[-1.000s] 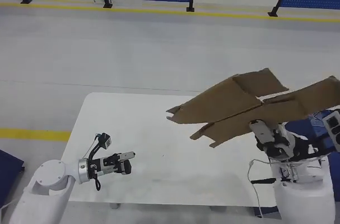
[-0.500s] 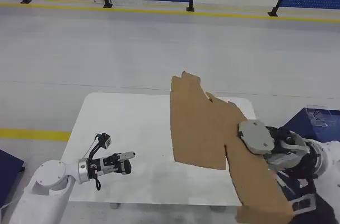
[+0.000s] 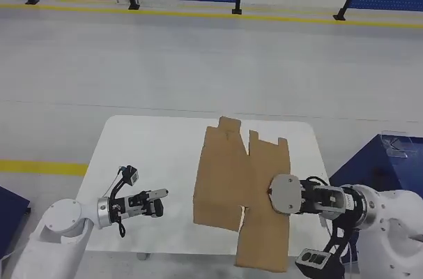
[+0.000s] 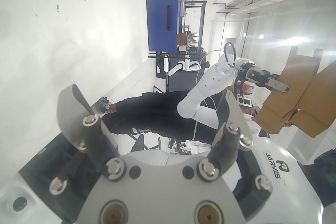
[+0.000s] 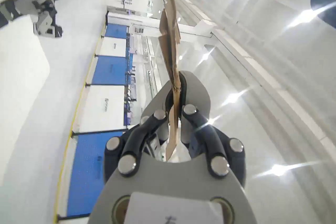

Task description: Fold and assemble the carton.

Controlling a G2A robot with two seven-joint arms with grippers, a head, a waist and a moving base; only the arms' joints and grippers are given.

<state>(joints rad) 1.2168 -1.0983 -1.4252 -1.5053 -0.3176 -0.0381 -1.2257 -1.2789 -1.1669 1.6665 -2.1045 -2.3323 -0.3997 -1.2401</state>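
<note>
Lengthwise, carton (image 3: 232,174) points away from robot; right hand (image 5: 175,93) pinches it, left hand (image 3: 161,193) spread.

Carton (image 3: 240,183): one, a single flat brown sheet.

Table (image 3: 141,143): one, white.

Arms: two, a left arm (image 3: 61,222) and a right arm (image 3: 385,213).

Grippers: two, the left gripper (image 4: 149,91) and the right gripper (image 5: 176,84).

Fingers (image 4: 74,96): two on each gripper, four in all.

Things held: one. The carton is pinched in the right gripper.

Yellow floor lines: two. One runs beyond the table's far side (image 3: 197,14) and one off its left end (image 3: 30,167).

Blue cabinets (image 3: 378,164): two, one by the table's right end and one off its left end.
</note>
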